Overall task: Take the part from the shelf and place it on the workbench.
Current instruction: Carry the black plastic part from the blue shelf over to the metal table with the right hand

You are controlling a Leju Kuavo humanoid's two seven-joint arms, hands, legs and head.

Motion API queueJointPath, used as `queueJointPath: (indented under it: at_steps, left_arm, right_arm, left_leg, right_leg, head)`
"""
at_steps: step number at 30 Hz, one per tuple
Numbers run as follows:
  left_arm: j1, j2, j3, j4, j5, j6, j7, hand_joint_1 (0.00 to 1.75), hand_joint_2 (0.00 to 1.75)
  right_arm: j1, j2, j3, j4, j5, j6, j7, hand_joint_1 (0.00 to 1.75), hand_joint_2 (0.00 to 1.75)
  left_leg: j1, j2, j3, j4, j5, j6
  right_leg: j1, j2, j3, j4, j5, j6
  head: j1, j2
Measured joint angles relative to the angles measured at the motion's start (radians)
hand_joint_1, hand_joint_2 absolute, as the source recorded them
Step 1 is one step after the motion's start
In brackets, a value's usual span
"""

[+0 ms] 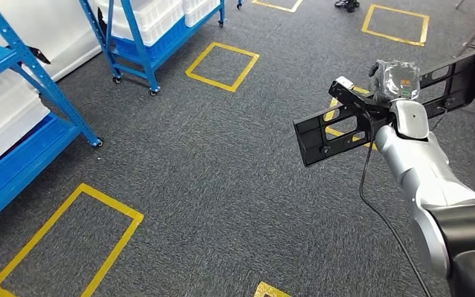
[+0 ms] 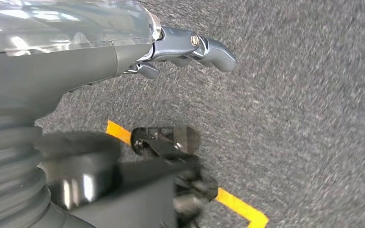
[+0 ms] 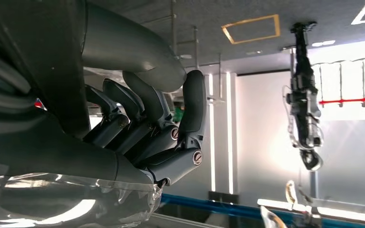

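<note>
Right robot hand (image 1: 394, 83) grips black part (image 1: 321, 133) above carpet; left robot hand (image 2: 190, 47) open, holding nothing

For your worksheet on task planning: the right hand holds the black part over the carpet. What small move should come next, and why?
Probably keep carrying: the right hand grips the black part above carpet, the blue shelf is well off to the left, and no workbench is visible, so turn onward without loosening.
</note>
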Motion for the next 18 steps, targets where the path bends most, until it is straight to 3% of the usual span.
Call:
queueJointPath:
  at_steps: [1, 2, 3, 5, 7, 8, 9, 10, 11, 12, 13, 15, 17, 18]
  left_arm:
    - [0.003, 0.001, 0.0, 0.0, 0.001, 0.0, 0.001, 0.0, 1.75]
    - [0.006, 0.001, 0.0, 0.0, 0.002, 0.001, 0.002, 0.0, 1.75]
    - [0.008, 0.002, 0.0, 0.0, 0.002, 0.001, 0.002, 0.0, 1.75]
    - [0.009, 0.002, 0.0, 0.0, 0.006, 0.001, 0.002, 0.0, 1.75]
    - [0.011, 0.003, 0.0, 0.001, 0.01, 0.001, 0.0, 0.0, 1.75]
    - [0.011, 0.004, 0.0, 0.002, 0.011, 0.001, -0.001, 0.0, 1.75]
    - [0.012, 0.004, 0.0, 0.003, 0.012, 0.001, -0.002, 0.0, 1.75]
    - [0.012, 0.004, 0.0, 0.003, 0.012, 0.001, -0.003, 0.0, 1.75]
    - [0.011, 0.004, 0.0, 0.003, 0.012, 0.001, -0.004, 0.0, 1.75]
    - [0.011, 0.004, 0.0, 0.003, 0.012, 0.001, -0.004, 0.0, 1.75]
    - [0.011, 0.004, 0.0, 0.003, 0.011, 0.001, -0.005, 0.0, 1.75]
    - [0.013, 0.003, 0.0, 0.003, 0.01, 0.002, -0.005, 0.0, 1.75]
    - [0.016, 0.003, 0.0, 0.004, 0.009, 0.005, -0.004, 0.0, 1.75]
    - [0.017, 0.003, 0.0, 0.004, 0.009, 0.007, -0.003, 0.0, 1.75]
  right_arm:
    - [0.0, 0.005, 0.0, 0.0, 0.001, 0.003, 0.003, 1.75, 1.75]
    - [0.001, 0.009, 0.001, 0.0, 0.003, 0.004, 0.005, 1.75, 1.75]
    - [0.002, 0.013, 0.002, 0.001, 0.006, 0.004, 0.008, 1.75, 1.75]
    - [0.002, 0.023, 0.004, 0.0, 0.013, 0.003, 0.017, 1.75, 1.75]
    - [0.001, 0.035, 0.005, 0.001, 0.022, 0.003, 0.035, 1.75, 1.75]
    - [0.0, 0.04, 0.006, 0.001, 0.027, 0.003, 0.047, 1.75, 1.75]
    - [0.0, 0.043, 0.006, 0.001, 0.032, 0.004, 0.058, 1.75, 1.75]
    - [0.0, 0.045, 0.006, 0.001, 0.036, 0.006, 0.067, 1.75, 1.75]
    - [0.001, 0.044, 0.006, 0.002, 0.039, 0.009, 0.072, 1.75, 1.75]
    - [0.0, 0.043, 0.006, 0.002, 0.04, 0.012, 0.075, 1.75, 1.75]
    - [-0.003, 0.042, 0.006, 0.003, 0.041, 0.016, 0.075, 1.75, 1.75]
    - [-0.009, 0.041, 0.006, 0.006, 0.041, 0.021, 0.074, 1.75, 1.75]
    - [-0.007, 0.041, 0.006, 0.011, 0.041, 0.022, 0.072, 1.75, 1.75]
    - [-0.005, 0.041, 0.006, 0.014, 0.041, 0.022, 0.072, 1.75, 1.75]
  left_leg:
    - [0.0, -0.008, -0.033, 0.068, -0.024, 0.0]
    - [0.0, -0.012, -0.055, 0.107, -0.03, 0.001]
    - [0.0, -0.014, -0.059, 0.107, -0.015, 0.002]
    - [0.001, -0.035, -0.016, -0.004, 0.062, 0.008]
    - [0.008, -0.087, 0.034, -0.127, 0.115, 0.013]
    - [0.01, -0.106, 0.045, -0.158, 0.123, 0.015]
    - [0.009, -0.11, 0.049, -0.167, 0.12, 0.017]
    - [0.007, -0.098, 0.051, -0.172, 0.123, 0.021]
    - [0.006, -0.084, 0.054, -0.179, 0.127, 0.028]
    - [0.006, -0.071, 0.058, -0.187, 0.131, 0.035]
    - [0.006, -0.057, 0.062, -0.195, 0.135, 0.041]
    - [0.004, -0.03, 0.065, -0.202, 0.138, 0.047]
    - [0.002, -0.002, 0.065, -0.201, 0.136, 0.048]
    - [0.001, 0.012, 0.066, -0.201, 0.134, 0.048]
  right_leg:
    - [0.001, 0.015, 0.0, 0.001, 0.0, -0.002]
    - [0.002, 0.031, -0.001, 0.002, 0.0, -0.003]
    - [0.003, 0.048, -0.001, 0.003, 0.0, -0.003]
    - [0.002, 0.08, 0.0, 0.009, -0.002, 0.0]
    - [0.002, 0.106, -0.007, 0.016, -0.003, 0.007]
    - [0.0, 0.118, -0.013, 0.018, -0.002, 0.012]
    - [-0.004, 0.132, -0.018, 0.017, 0.002, 0.02]
    - [-0.007, 0.146, -0.022, 0.014, 0.006, 0.028]
    - [-0.009, 0.143, -0.024, 0.013, 0.008, 0.035]
    - [-0.008, 0.121, -0.029, 0.022, 0.002, 0.04]
    - [-0.005, 0.086, -0.044, 0.051, -0.016, 0.044]
    - [-0.004, 0.016, -0.1, 0.166, -0.075, 0.051]
    - [-0.009, -0.001, -0.156, 0.279, -0.113, 0.057]
    - [-0.011, -0.003, -0.161, 0.289, -0.108, 0.059]
  head:
    - [0.0, 0.0]
    - [0.0, 0.0]
    - [0.0, 0.0]
    - [0.0, 0.0]
    - [0.0, 0.0]
    - [0.0, 0.0]
    - [0.0, 0.0]
    - [-0.001, 0.0]
    - [-0.001, 0.0]
    - [-0.001, 0.0]
    - [-0.001, 0.0]
    - [0.0, 0.0]
    - [0.0, 0.0]
    - [0.0, 0.0]
